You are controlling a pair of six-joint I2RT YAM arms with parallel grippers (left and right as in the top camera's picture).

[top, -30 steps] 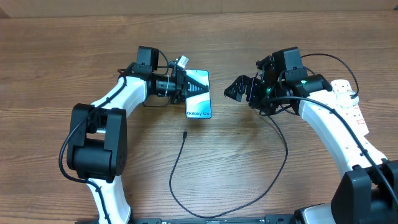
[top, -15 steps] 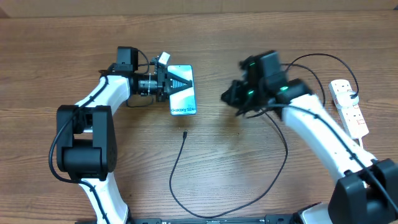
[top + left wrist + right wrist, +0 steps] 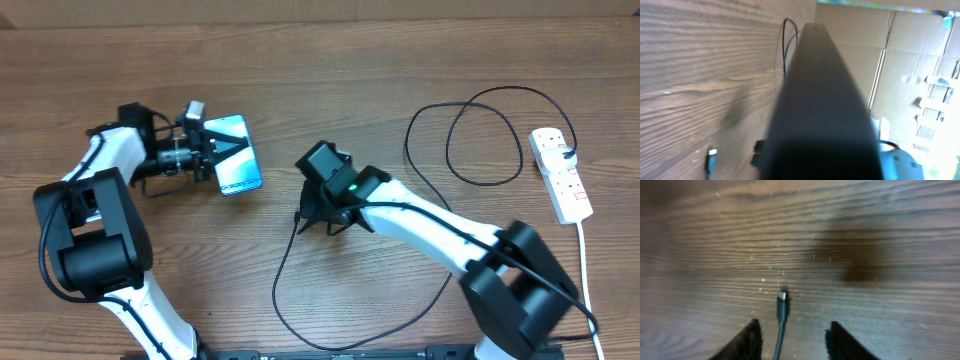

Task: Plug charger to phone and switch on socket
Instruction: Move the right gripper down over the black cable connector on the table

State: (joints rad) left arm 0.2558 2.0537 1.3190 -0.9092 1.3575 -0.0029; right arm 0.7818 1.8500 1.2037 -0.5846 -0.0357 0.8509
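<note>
The charger is showing as a thin black cable, running in a big loop at 6 o'clock of the table and coiling again at 2 o'clock. Its plug tip, a small dark bar with a pale metal end, is lying flat on the wood near the centre. The right gripper is hanging over it with its jaws standing apart, one finger on each side of the cable and neither touching it; it is holding nothing.

The phone is sitting at 10 o'clock, slim and rectangular, its bright blue screen carrying dark text near the 6 o'clock end. The left gripper is clamping it by its 9 o'clock long side.

The socket, a white plastic strip with small red switches, is lying at 3 o'clock with a black plug in its far end and a white cord trailing towards 5 o'clock.

From the left wrist the phone is filling the view as a blurred dark edge, hiding the fingers. From overhead the right arm is leaving the plug tip in view. The switch positions are too small to read. The tabletop is showing brown, streaked wood grain.
</note>
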